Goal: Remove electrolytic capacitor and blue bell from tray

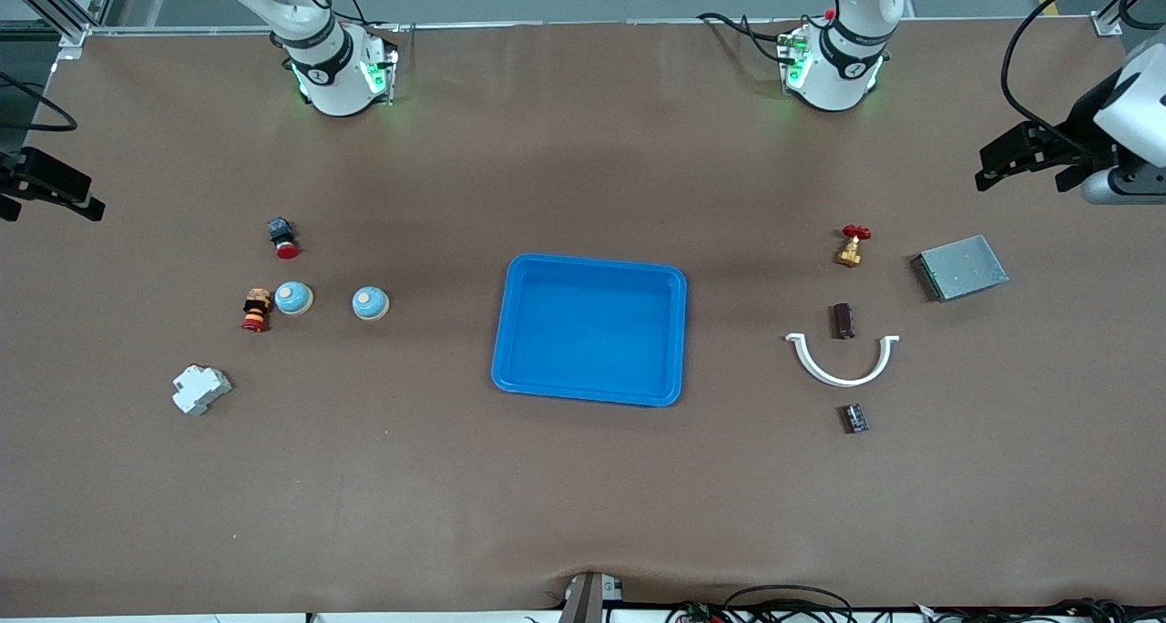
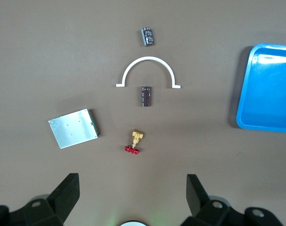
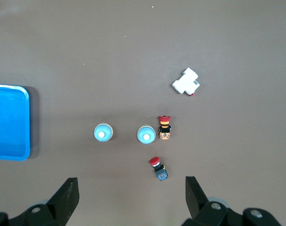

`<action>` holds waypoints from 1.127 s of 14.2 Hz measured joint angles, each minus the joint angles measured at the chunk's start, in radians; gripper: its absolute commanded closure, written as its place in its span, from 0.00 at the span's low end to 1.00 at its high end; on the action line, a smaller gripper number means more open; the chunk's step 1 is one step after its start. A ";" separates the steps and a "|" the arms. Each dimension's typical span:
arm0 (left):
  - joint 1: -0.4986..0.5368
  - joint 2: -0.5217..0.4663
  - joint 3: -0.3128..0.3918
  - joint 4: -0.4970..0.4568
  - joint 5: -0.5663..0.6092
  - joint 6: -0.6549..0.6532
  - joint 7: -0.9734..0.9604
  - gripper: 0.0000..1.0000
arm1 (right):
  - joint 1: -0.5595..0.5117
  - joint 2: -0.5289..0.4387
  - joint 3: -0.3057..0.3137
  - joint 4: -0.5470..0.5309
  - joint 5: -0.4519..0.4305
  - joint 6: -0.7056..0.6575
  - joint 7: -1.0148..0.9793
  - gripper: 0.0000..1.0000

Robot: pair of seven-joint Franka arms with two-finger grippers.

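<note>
Two dark capacitors lie toward the left arm's end of the table, one [image 1: 843,321] [image 2: 146,96] inside the arc of a white half ring and one [image 1: 854,418] [image 2: 148,36] nearer the front camera. Two blue dome bells [image 1: 293,298] [image 1: 370,303] stand toward the right arm's end, also seen as bells [image 3: 146,134] [image 3: 103,133] in the right wrist view. My left gripper [image 1: 1025,172] [image 2: 132,188] hangs open and empty over the table's edge at its own end. My right gripper [image 1: 46,206] [image 3: 132,190] hangs open and empty over the edge at its end.
A blue tray [image 1: 592,331] sits mid-table. Around the capacitors lie a white half ring [image 1: 843,368], a brass valve with a red handle [image 1: 852,245] and a metal box [image 1: 961,266]. By the bells are two red push buttons [image 1: 282,238] [image 1: 256,310] and a white breaker [image 1: 200,389].
</note>
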 measured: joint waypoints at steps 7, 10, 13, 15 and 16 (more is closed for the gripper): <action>-0.002 -0.040 -0.021 -0.046 0.000 0.025 0.014 0.00 | 0.000 -0.002 0.002 0.001 0.000 0.000 0.000 0.00; 0.003 -0.038 -0.019 -0.048 0.000 0.033 0.103 0.00 | 0.000 -0.018 0.001 0.001 0.000 -0.005 0.000 0.00; 0.006 -0.037 -0.016 -0.047 0.000 0.036 0.121 0.00 | 0.000 -0.024 0.001 0.001 0.000 -0.006 0.000 0.00; 0.006 -0.033 -0.016 -0.047 0.000 0.038 0.117 0.00 | 0.000 -0.024 0.001 0.001 0.000 -0.006 0.000 0.00; 0.006 -0.029 -0.015 -0.047 0.000 0.038 0.099 0.00 | 0.000 -0.024 0.001 0.001 0.000 -0.006 0.000 0.00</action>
